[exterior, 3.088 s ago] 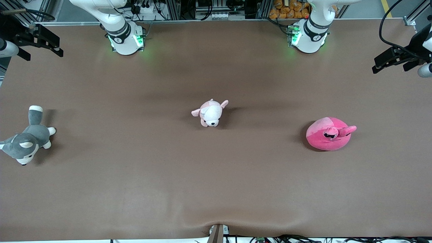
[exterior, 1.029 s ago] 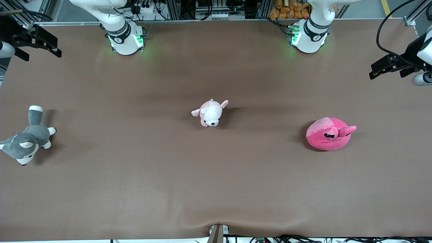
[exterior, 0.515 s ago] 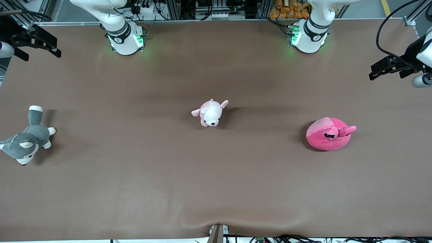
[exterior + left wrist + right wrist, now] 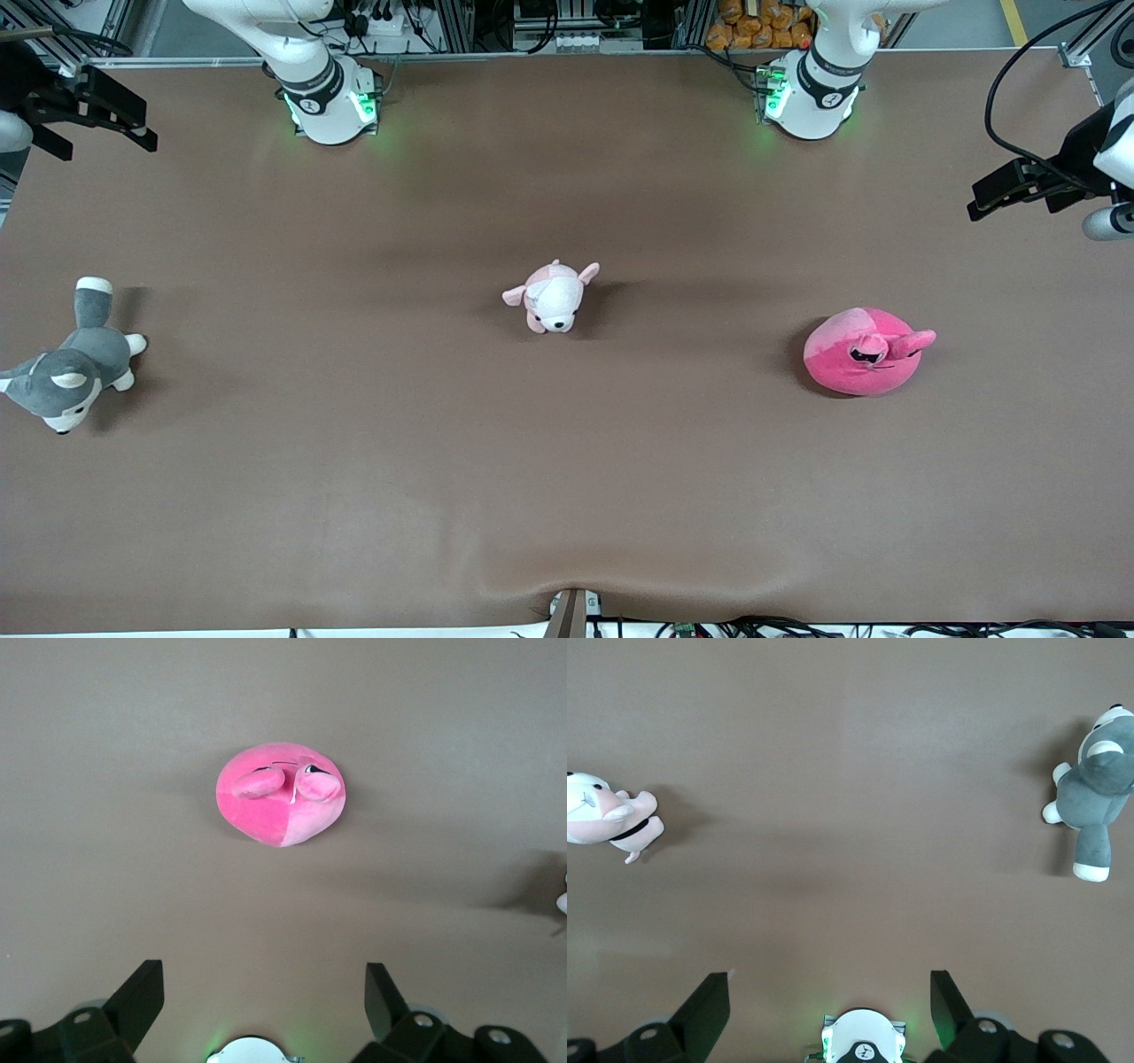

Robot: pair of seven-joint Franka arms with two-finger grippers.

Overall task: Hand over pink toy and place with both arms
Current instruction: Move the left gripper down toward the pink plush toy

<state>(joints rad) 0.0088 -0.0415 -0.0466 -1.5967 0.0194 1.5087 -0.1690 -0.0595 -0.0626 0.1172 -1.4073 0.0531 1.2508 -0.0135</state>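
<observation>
Toy: round hot-pink plush blob lying on brown table.
Left gripper: spread, empty, above table's edge.
Right gripper: spread, empty, waiting.

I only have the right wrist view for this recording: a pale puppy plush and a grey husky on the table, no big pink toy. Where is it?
Observer: The pink toy lies on the table toward the left arm's end, slightly nearer the front camera than the puppy plush.
Operator: Is anything touching it?
Observer: No. The left gripper is up by the table's edge at that end, fingers open, clear of the toy.
Operator: Does the left wrist camera see the toy?
Observer: Yes, it shows whole in that view, with the open fingers framing bare table short of it.
Operator: And my own gripper?
Observer: The right gripper is open over the table's edge at the right arm's end, holding nothing.
</observation>
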